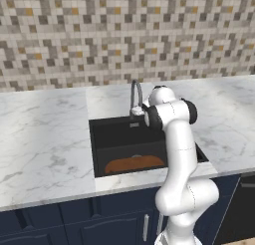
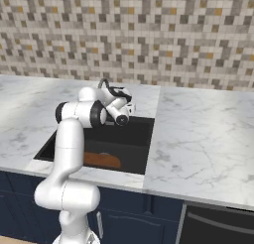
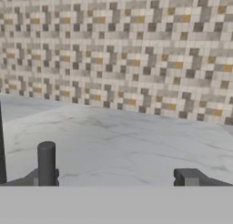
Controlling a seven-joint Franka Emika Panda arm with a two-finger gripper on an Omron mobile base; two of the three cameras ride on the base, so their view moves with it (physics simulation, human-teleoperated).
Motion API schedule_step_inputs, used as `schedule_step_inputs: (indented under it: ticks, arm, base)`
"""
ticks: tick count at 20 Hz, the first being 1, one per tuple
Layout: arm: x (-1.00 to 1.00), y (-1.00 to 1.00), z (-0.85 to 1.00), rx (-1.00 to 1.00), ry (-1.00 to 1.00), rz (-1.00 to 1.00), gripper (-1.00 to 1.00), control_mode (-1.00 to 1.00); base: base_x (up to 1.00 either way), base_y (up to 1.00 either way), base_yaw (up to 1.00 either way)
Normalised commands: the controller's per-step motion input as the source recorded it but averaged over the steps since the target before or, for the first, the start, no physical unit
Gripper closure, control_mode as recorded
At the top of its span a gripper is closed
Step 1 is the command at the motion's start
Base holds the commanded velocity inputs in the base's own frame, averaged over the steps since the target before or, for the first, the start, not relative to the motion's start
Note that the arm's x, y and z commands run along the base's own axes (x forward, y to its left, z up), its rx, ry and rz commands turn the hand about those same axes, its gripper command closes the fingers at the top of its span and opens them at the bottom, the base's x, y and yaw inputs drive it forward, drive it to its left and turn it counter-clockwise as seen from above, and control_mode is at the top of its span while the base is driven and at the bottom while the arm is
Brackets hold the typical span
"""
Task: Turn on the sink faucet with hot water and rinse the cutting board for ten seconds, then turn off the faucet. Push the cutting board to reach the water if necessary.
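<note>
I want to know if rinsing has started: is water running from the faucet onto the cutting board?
No: the left base view shows no stream under the faucet, and the cutting board lies dry-looking in the sink.

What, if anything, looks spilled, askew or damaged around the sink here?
Nothing stands out. The cutting board lies flat at the near end of the sink, the sink faucet stands upright with no stream visible, and the marble counter looks dry.
</note>
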Motion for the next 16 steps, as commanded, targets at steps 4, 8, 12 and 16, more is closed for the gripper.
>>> schedule_step_inputs:
  ticks: [4,8,12,16]
  arm:
    - [-0.2,-0.46,0.0,0.0,0.0,0.0,-1.0,-1.0]
    - [-0.2,-0.58,0.0,0.0,0.0,0.0,-1.0,-1.0]
    - [-0.22,-0.69,0.0,0.0,0.0,0.0,-1.0,-1.0]
    - [-0.24,-0.78,0.0,0.0,0.0,0.0,-1.0,-1.0]
  base:
    - [0.0,0.0,0.0]
    - [0.0,0.0,0.0]
    - [0.0,0.0,0.0]
    - [0.0,0.0,0.0]
